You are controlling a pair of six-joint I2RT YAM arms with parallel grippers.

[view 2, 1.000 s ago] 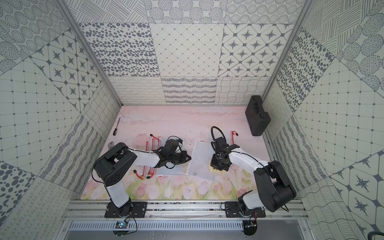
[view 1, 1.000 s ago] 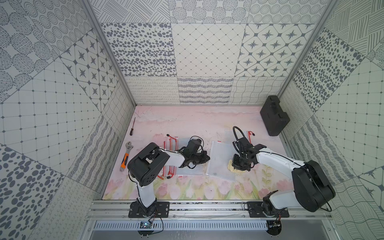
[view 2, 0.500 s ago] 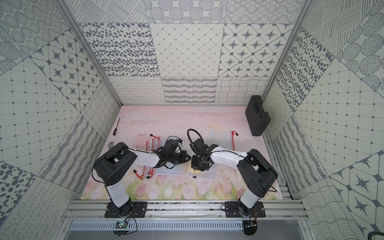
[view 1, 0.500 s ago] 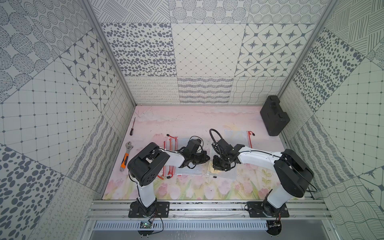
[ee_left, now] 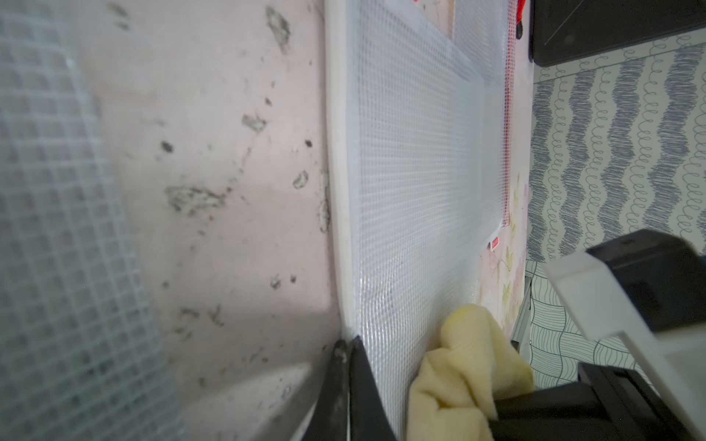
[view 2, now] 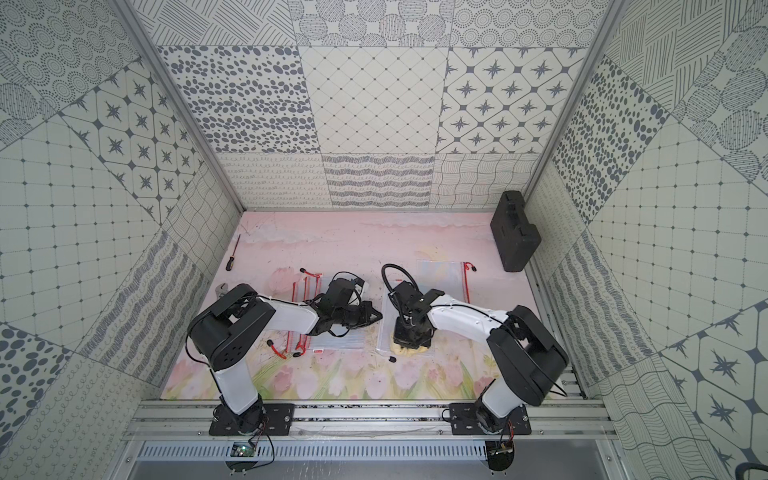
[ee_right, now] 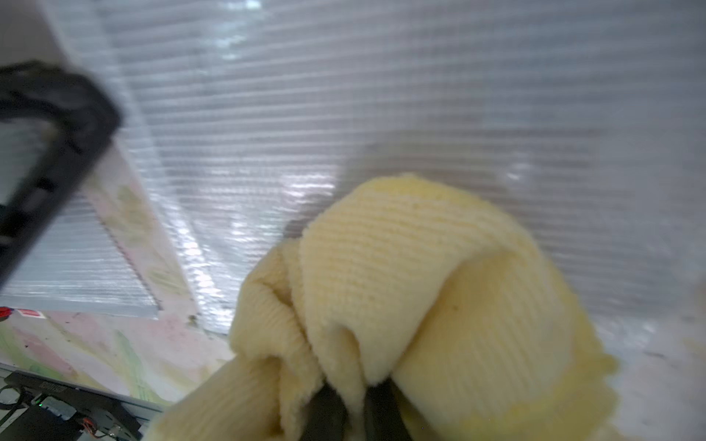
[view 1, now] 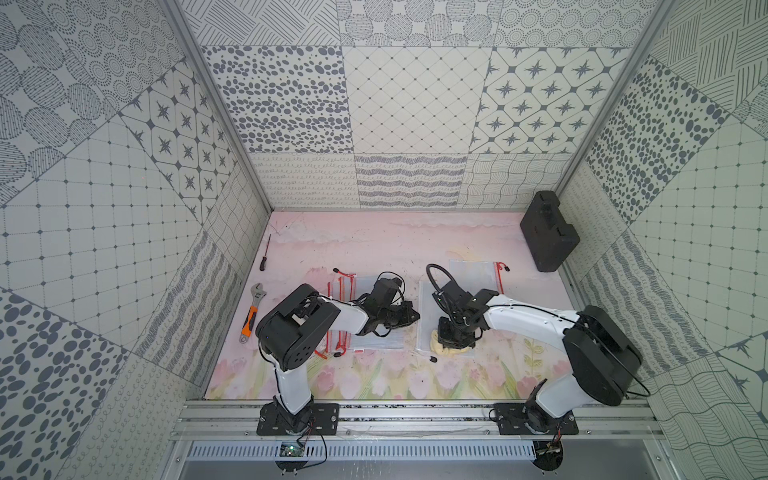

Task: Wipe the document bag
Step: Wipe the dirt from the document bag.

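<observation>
The document bag point(view 1: 428, 299) point(view 2: 388, 316) is a clear mesh pouch lying flat mid-table. My left gripper point(view 1: 411, 318) point(view 2: 379, 318) is shut, and its tips point(ee_left: 347, 345) rest against the bag's white left edge point(ee_left: 338, 191). My right gripper point(view 1: 454, 338) point(view 2: 411, 337) is shut on a bunched yellow cloth point(view 1: 455, 353) point(ee_right: 420, 275). It presses the cloth onto the near end of the bag point(ee_right: 382, 95). The cloth point(ee_left: 470, 355) also shows in the left wrist view. The right fingertips point(ee_right: 332, 412) are mostly buried in the folds.
A stack of mesh bags with red zippers point(view 1: 376, 343) lies under the left forearm. Another bag point(view 1: 473, 272) sits behind the right gripper. A wrench point(view 1: 251, 309) and screwdriver point(view 1: 265, 257) lie far left. A black case point(view 1: 548, 232) stands back right.
My right gripper swept the cloth left across the bag, then came back a little toward the bag's near end. The left gripper stayed at the bag's edge.
</observation>
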